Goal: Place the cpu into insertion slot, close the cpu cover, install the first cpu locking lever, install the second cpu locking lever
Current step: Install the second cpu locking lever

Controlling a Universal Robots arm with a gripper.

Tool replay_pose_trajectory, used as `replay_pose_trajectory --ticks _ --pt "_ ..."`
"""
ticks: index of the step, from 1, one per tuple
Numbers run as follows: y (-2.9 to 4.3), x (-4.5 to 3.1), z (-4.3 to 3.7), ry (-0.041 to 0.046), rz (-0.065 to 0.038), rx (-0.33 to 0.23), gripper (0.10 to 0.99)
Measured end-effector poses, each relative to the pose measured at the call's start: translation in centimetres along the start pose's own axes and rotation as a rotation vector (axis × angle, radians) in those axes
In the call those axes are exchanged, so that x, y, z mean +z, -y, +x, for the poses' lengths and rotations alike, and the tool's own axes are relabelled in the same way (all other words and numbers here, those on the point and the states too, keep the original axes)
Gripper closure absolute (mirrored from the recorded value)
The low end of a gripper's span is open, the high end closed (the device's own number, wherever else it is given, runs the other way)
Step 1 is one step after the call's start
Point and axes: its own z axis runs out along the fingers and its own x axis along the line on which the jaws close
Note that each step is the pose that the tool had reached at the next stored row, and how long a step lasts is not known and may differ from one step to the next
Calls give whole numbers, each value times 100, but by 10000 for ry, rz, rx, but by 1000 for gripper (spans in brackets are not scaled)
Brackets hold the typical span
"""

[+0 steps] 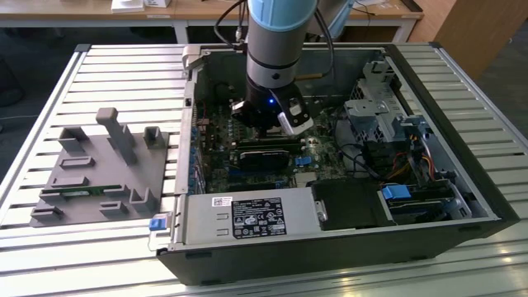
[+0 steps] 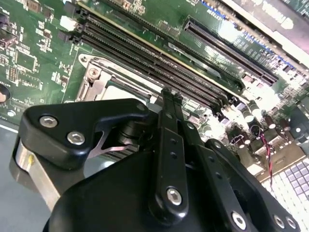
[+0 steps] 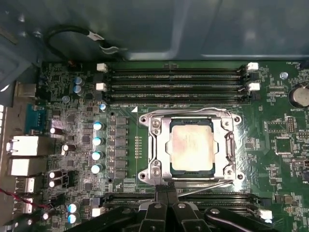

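Silver-grey metal marks the cpu (image 3: pixel 191 145), which already lies flat in the insertion slot (image 3: pixel 191 147), just ahead of the pincer's fingertips. The cpu cover (image 3: pixel 227 145) is down over it, its frame surrounding the chip's lid on all sides. A thin wire locking lever (image 3: pixel 207 185) runs along the socket edge nearest the pincer (image 3: pixel 167 199).

Pincer state: the two black fingers stand pressed together with no gap and nothing between them; treat it as closed and empty.

Procedure for the lever step, as a judgement from this position:
- Keep the closed fingertips on the lever wire, not on the cover frame or the memory slots (image 3: pixel 176 80) beyond the socket.
- Push along the lever's arc, low and steady, so the wire seats under its retaining hook rather than springing back.
- Avoid side load on the cover.

View comparison: the first wrist view gives the full socket, chip and lever from above. The second wrist view shows the fingertips (image 2: pixel 170 99) hard against the socket corner. The exterior view places the arm inside the computer case (image 1: pixel 429 204), with a grey fixture tray (image 1: pixel 99 179) well apart on the table
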Motion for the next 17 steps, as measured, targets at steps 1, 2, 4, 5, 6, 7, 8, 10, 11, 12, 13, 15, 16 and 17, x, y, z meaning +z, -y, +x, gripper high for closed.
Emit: replay_pose_trajectory --ticks 1,2,4,5,6,7,8,10,11,12,13,15,16,17 --pt "10 -1 3 -2 -59 -1 969" --pt "19 -3 6 -3 -106 -2 969" --pt "35 -5 25 -4 -178 -1 969" --pt "44 -6 36 -5 -199 -3 969" --pt "54 -8 45 -5 -209 -3 969" --pt "63 -10 49 -5 -212 -4 969" --pt "71 -11 53 -6 -216 -4 969" --pt "85 -13 60 -6 -226 -4 969" --pt "91 -14 63 -5 -233 -3 969" --pt "95 -15 64 -6 -239 -4 969" --pt "98 -14 64 -6 -248 -4 969" --pt "103 -13 68 -7 -271 -4 969" --pt "103 -11 69 -7 -282 -5 969" --pt "105 -9 70 -7 -293 -5 969"
